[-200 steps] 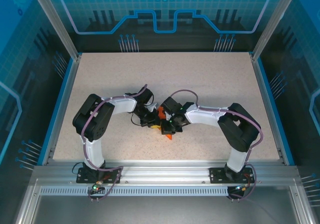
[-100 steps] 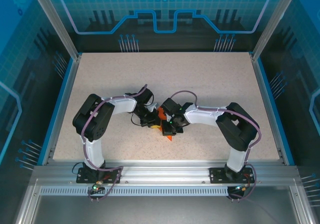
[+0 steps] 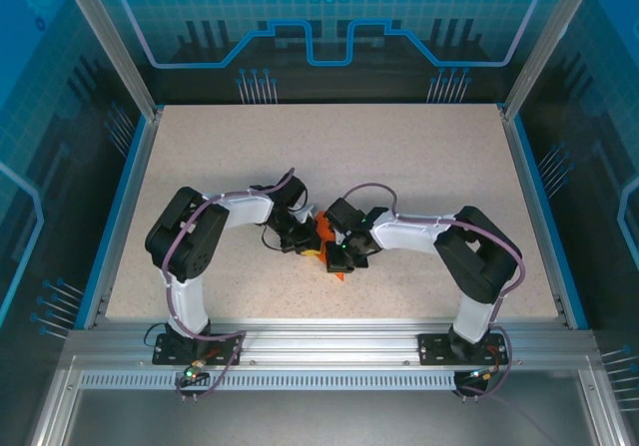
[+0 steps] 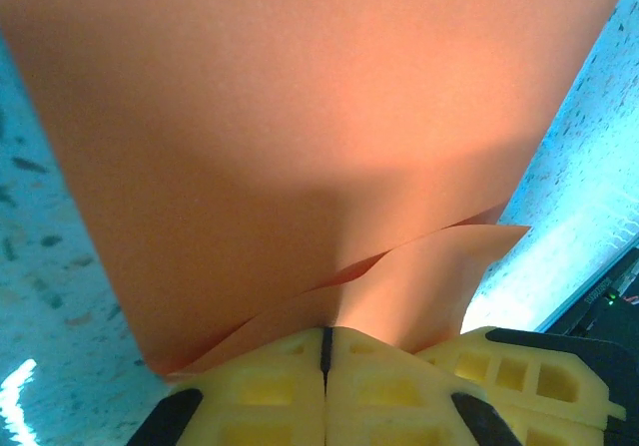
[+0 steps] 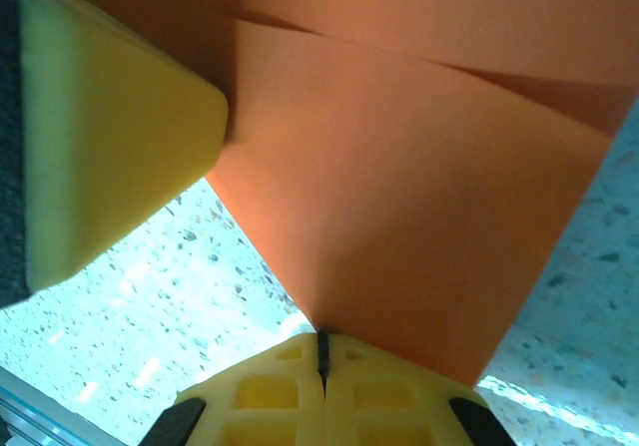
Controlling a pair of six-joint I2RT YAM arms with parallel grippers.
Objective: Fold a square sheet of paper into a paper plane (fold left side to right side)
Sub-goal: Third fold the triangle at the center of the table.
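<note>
The square sheet of paper [image 3: 322, 229] is bright orange and folded into layers, with a pointed tip toward the near edge. It lies on the table's middle between both grippers. My left gripper [image 3: 309, 250] is shut on its left edge. In the left wrist view the yellow fingers [image 4: 270, 386] meet at the left gripper [image 4: 325, 341], pinching the overlapping orange paper [image 4: 300, 117]. My right gripper [image 3: 331, 258] is shut on the paper's right side. In the right wrist view the right gripper [image 5: 322, 348] grips a corner of the sheet [image 5: 419, 187]. The grippers cover much of it, so I cannot tell whether it is a paper plane.
The speckled beige table [image 3: 399, 157] has open room behind and to both sides of the arms. Blue rails and clear walls [image 3: 130, 177] bound it. The two grippers sit almost touching; a finger of the left one [image 5: 110, 137] looms in the right wrist view.
The right arm's wrist and forearm have shifted slightly, and the part of the paper it holds with it; the left arm has stayed where it was. Both grippers remain shut.
</note>
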